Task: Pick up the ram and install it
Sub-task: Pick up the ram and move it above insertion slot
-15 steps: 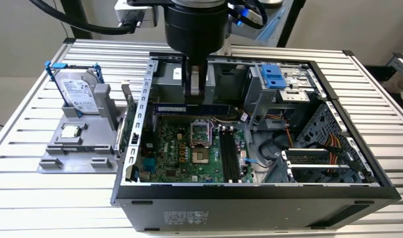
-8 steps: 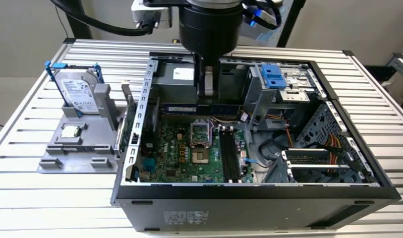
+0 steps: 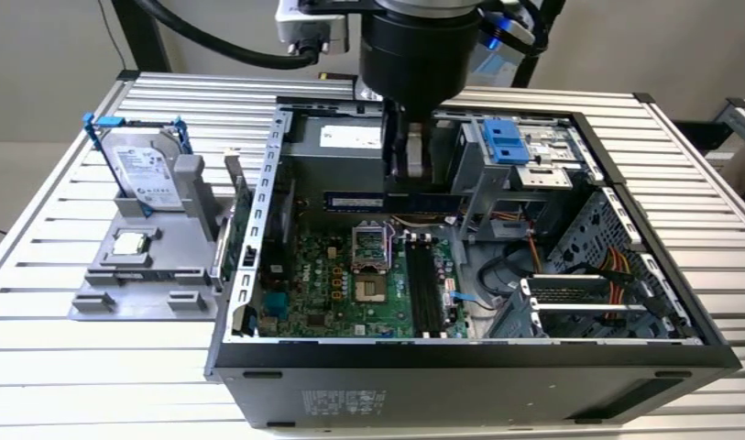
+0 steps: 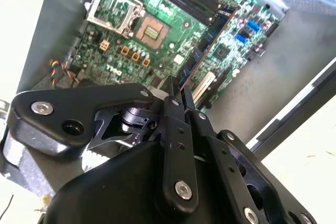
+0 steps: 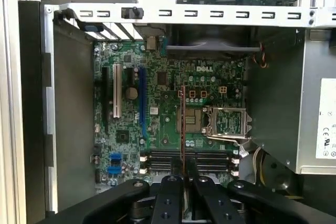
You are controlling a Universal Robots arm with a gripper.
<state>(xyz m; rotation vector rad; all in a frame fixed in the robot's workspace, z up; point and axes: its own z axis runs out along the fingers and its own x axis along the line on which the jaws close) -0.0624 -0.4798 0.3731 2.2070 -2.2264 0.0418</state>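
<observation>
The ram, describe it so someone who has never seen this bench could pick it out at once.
Find the open computer case on the slatted table. Above its green motherboard, the black end effector is shut on the ram: a long, thin bluish stick held level, unlike the boxy silver hard drive outside the case.

The computer case [image 3: 470,367] sits on the desk [image 3: 42,367], the hard drive [image 3: 146,170] beside it on the exterior view's left. The ram [image 3: 360,200] hangs in the claw [image 3: 403,186] above the motherboard [image 3: 335,284] inside.
</observation>
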